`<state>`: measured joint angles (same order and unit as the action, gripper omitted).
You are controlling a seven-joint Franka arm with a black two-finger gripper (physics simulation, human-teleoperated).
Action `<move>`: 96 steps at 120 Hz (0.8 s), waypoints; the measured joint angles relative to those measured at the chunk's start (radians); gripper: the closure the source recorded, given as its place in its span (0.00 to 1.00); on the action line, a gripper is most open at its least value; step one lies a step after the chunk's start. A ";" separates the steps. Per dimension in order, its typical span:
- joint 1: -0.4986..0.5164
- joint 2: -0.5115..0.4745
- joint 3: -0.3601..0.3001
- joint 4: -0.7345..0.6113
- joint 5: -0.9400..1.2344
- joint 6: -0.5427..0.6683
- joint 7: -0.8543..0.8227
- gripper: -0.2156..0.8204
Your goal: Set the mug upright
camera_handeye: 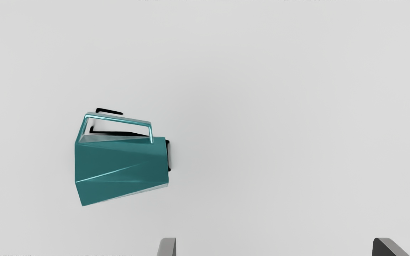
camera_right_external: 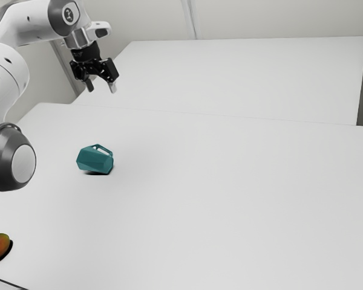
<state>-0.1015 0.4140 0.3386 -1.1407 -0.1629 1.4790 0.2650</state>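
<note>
White desk (camera_right_external: 230, 199) beneath your gripper (camera_right_external: 101, 88), with a second pale surface (camera_right_external: 248, 72) beyond it and light walls (camera_right_external: 278, 19) behind. Your arm (camera_right_external: 33, 23) enters from the exterior view's upper left and carries the gripper above the desk, fingertips downward. The two fingers (camera_handeye: 167, 248) stand wide apart, with nothing between them. Teal mug (camera_right_external: 95, 161): lies on its side on the desk, lower than the gripper and clear of it. As you see in the wrist view, it rests ahead of the fingertips and off to one side, nearer to one finger than to the other. Its narrower end faces toward the space in front of the finger gap, its wider end away; its angular handle (camera_handeye: 117, 118) runs along the flank farther from the fingertips. Orange-and-green fruit (camera_right_external: 0, 245): well apart from your gripper, toward the exterior view's lower left, partly hidden by the arm.
</note>
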 joint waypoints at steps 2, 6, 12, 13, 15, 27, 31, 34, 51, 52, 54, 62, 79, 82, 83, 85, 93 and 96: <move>-0.001 -0.001 0.000 -0.001 0.001 0.001 -0.002 0.21; -0.002 -0.002 0.001 -0.002 0.003 0.002 -0.006 0.21; -0.002 -0.005 0.001 -0.006 0.004 0.003 -0.011 0.21; -0.001 -0.005 0.001 -0.006 0.005 0.003 -0.012 0.21; -0.001 -0.006 0.002 -0.008 0.005 0.003 -0.013 0.21; 0.015 -0.020 0.002 -0.030 0.006 0.001 -0.022 0.21; 0.026 -0.029 0.002 -0.045 0.006 -0.001 -0.024 0.21; 0.036 -0.037 0.003 -0.062 0.005 -0.001 -0.026 0.21; 0.071 -0.072 -0.002 -0.167 -0.003 0.000 -0.035 0.21; 0.071 -0.073 -0.001 -0.171 -0.003 0.000 -0.036 0.21; 0.073 -0.075 0.000 -0.181 -0.003 0.001 -0.037 0.21; 0.087 -0.082 0.004 -0.217 0.000 0.002 -0.036 0.21; 0.094 -0.079 0.058 -0.270 -0.003 0.005 -0.019 0.21; 0.096 -0.076 0.066 -0.275 -0.005 0.006 -0.015 0.21; 0.097 -0.075 0.068 -0.277 -0.006 0.006 -0.013 0.21; 0.100 -0.072 0.072 -0.279 -0.007 0.006 -0.009 0.21; 0.118 -0.050 0.079 -0.284 -0.019 0.012 0.010 0.21; 0.126 -0.041 0.080 -0.285 -0.024 0.020 0.020 0.21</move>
<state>0.0249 0.3734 0.4185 -1.4253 -0.1870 1.4994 0.2853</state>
